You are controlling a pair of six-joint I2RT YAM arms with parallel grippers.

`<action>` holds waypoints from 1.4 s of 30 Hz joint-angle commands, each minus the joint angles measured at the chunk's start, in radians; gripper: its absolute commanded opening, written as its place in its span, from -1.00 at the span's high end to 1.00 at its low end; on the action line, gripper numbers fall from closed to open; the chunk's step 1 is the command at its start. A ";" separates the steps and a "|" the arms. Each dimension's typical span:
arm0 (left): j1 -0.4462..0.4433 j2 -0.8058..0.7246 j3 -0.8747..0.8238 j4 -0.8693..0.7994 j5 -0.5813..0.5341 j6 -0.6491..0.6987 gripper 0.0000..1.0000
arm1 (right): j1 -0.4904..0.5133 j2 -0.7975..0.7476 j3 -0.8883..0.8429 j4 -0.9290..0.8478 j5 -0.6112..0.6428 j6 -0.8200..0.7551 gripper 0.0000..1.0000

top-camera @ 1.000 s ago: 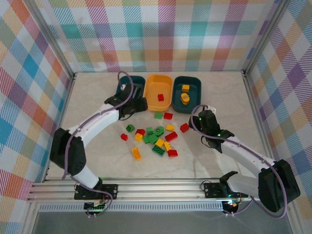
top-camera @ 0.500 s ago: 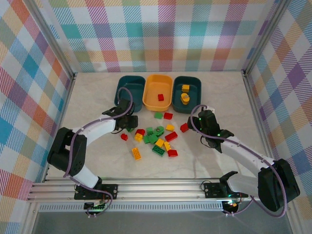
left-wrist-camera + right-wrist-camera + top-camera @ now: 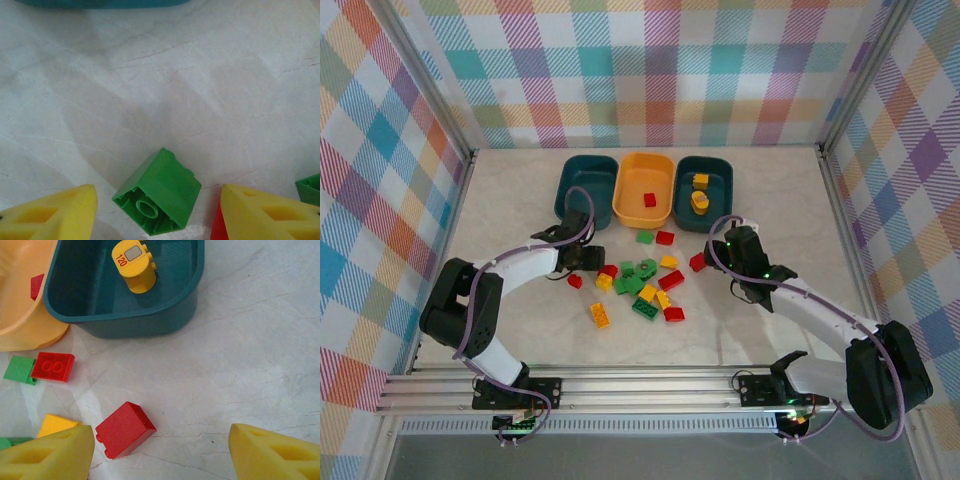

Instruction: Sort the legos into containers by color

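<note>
Loose red, green and yellow legos (image 3: 642, 283) lie in the middle of the table. My left gripper (image 3: 589, 261) hangs low at the pile's left end. It stands open around a green brick (image 3: 157, 197) that lies on its side, hollow underside facing sideways, touching neither yellow finger (image 3: 50, 215). My right gripper (image 3: 717, 252) is open at the pile's right, with a red brick (image 3: 125, 429) on the table close to its left finger (image 3: 47, 452). The containers stand in a row behind: a left teal tub (image 3: 570, 188), a yellow-orange tub (image 3: 632, 200) holding a red brick (image 3: 649, 199), and a right teal tub (image 3: 719, 205) holding yellow pieces (image 3: 700, 198).
Beside the right gripper lie a flat red brick (image 3: 52, 366), a green one (image 3: 19, 369) and a yellow one (image 3: 55, 424). Another red brick (image 3: 216, 231) sits against my left gripper's right finger. Plaid walls and metal posts close in the table on three sides.
My left arm has come back from the left teal tub and down over the green brick at the pile's left end, its jaws a little narrower. The right arm has barely moved.
</note>
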 commanded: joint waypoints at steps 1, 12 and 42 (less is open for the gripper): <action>0.010 0.021 0.033 -0.051 -0.017 -0.004 -0.31 | -0.001 0.003 0.013 0.014 -0.003 0.010 -0.42; 0.010 0.064 0.059 -0.083 -0.045 -0.039 -0.16 | -0.001 0.010 0.013 0.018 -0.006 0.012 -0.42; 0.010 0.029 0.100 -0.108 0.036 -0.132 0.40 | -0.001 0.012 0.015 0.019 -0.005 0.011 -0.42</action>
